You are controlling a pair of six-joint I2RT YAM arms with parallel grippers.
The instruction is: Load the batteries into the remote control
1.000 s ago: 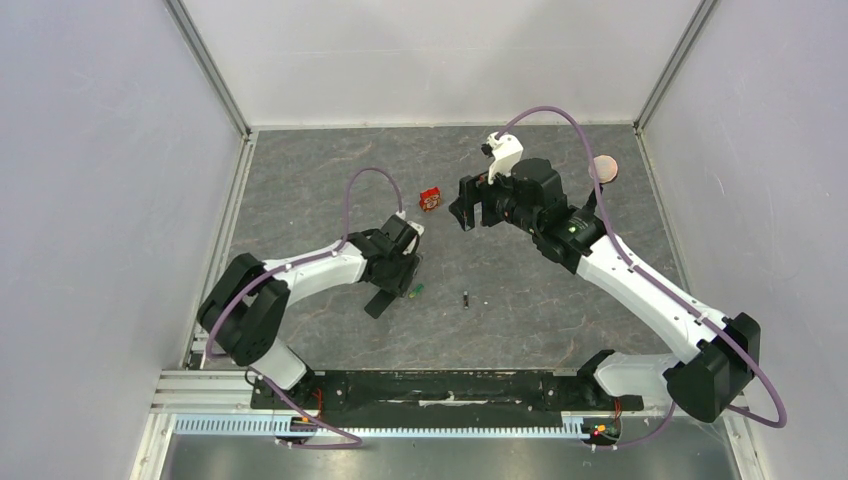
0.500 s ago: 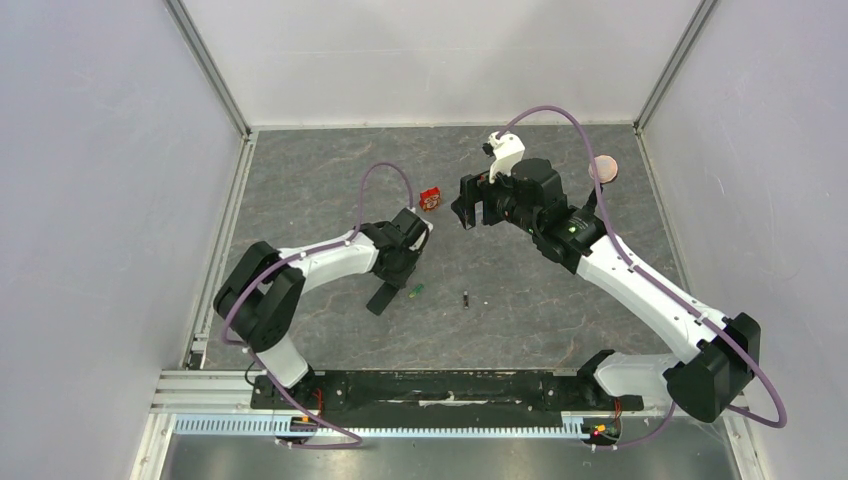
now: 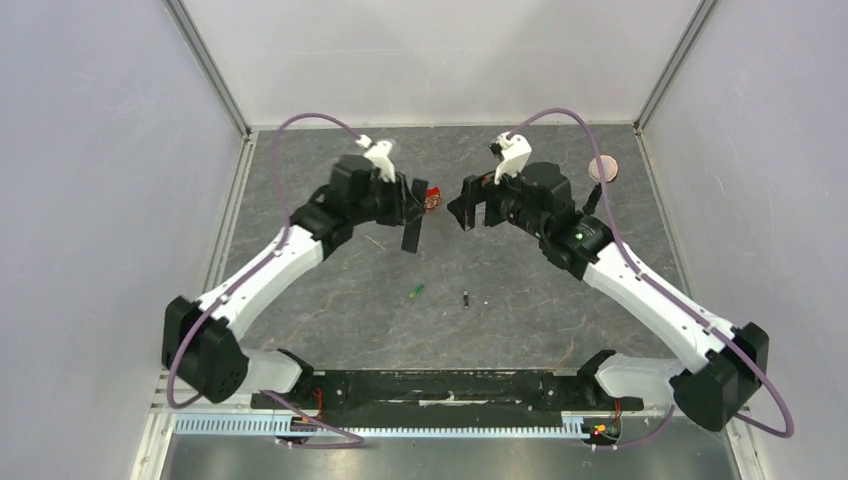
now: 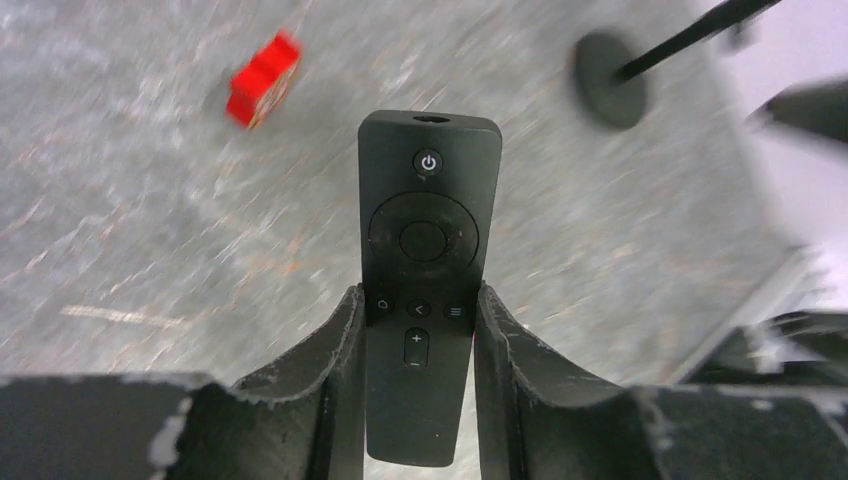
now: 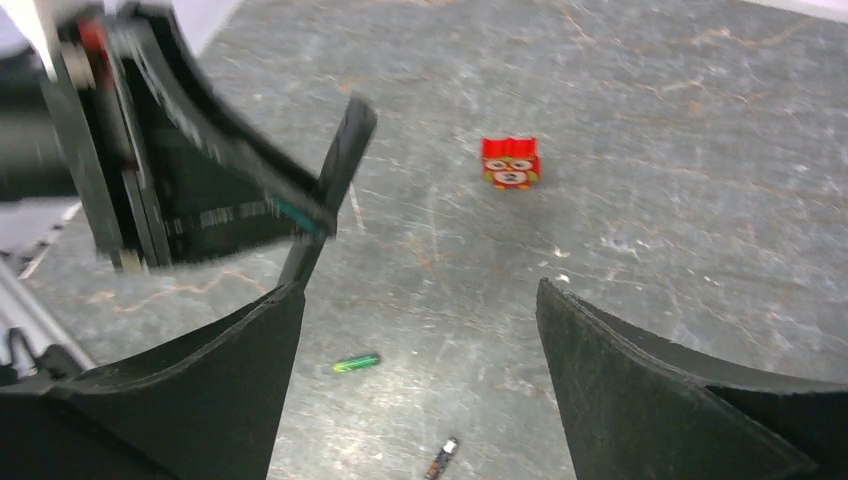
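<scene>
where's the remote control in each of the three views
Top external: the remote control hangs above the table, left of centre.
Left wrist: centre of the picture, buttons facing the camera, clamped in the left gripper.
Right wrist: upper left, a thin tilted bar.
Shared landmark: the red-and-white box.

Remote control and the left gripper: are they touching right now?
Touching. The left wrist view shows the left gripper clamped on the remote control, its fingers flush against both long edges with no gap.
</scene>
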